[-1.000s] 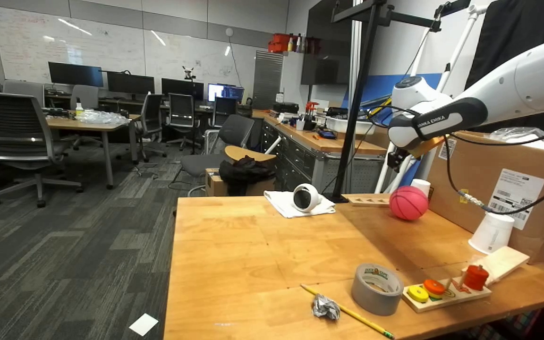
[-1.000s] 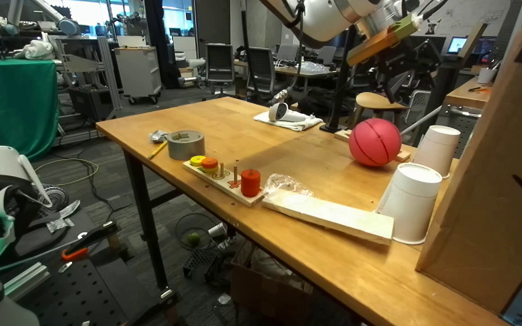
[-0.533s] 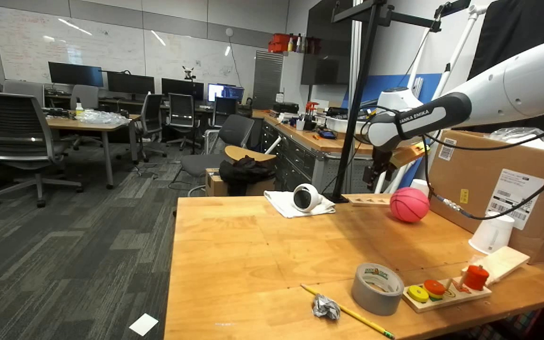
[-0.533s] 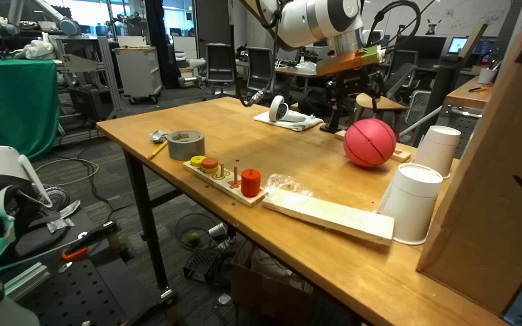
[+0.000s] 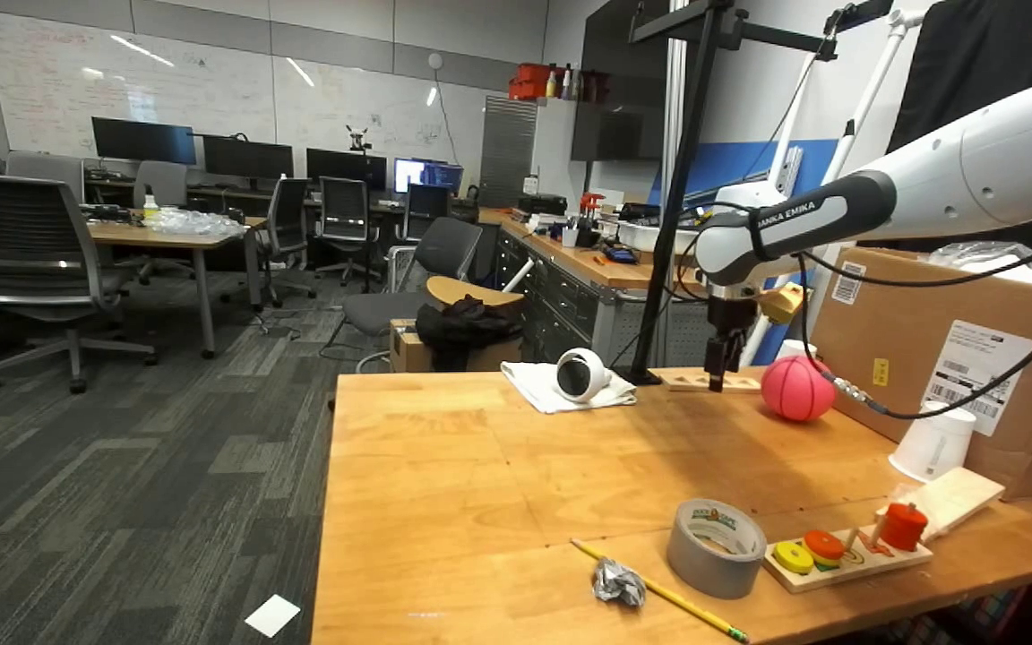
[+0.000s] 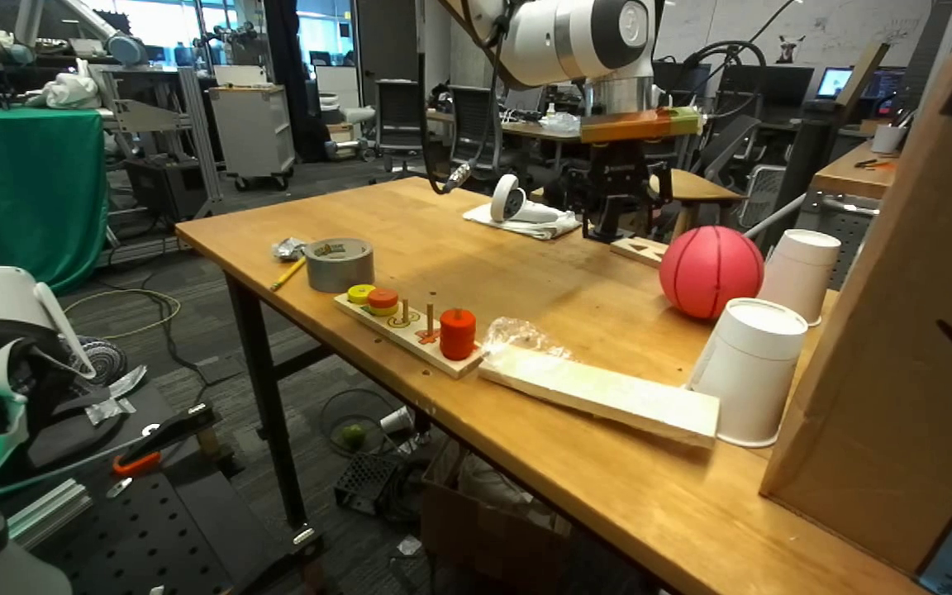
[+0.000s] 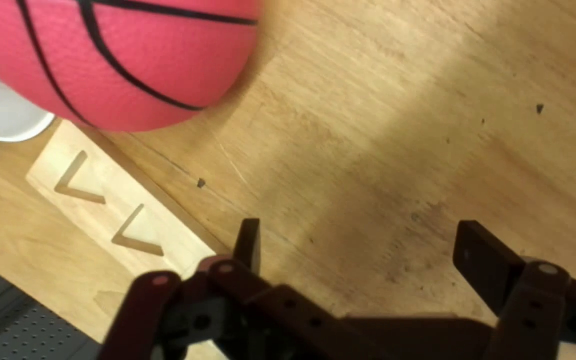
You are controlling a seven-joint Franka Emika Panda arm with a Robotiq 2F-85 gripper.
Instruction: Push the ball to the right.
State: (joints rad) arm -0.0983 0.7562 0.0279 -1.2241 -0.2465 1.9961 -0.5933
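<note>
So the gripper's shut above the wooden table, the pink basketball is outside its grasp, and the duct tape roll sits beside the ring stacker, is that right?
No: the gripper is open, its fingers apart in the wrist view. It is above the wooden table, the pink basketball is outside its grasp, and the duct tape roll sits beside the ring stacker.

White arm (image 5: 973, 170); black cable (image 6: 423, 116); dark, jointed hand (image 7: 358, 237)

In the wrist view, the ball (image 7: 113, 57) runs past the upper and left edges, a white cup (image 7: 0, 107) past the left; the fingers (image 7: 249, 245) hide part of the wooden board (image 7: 110, 215).
</note>
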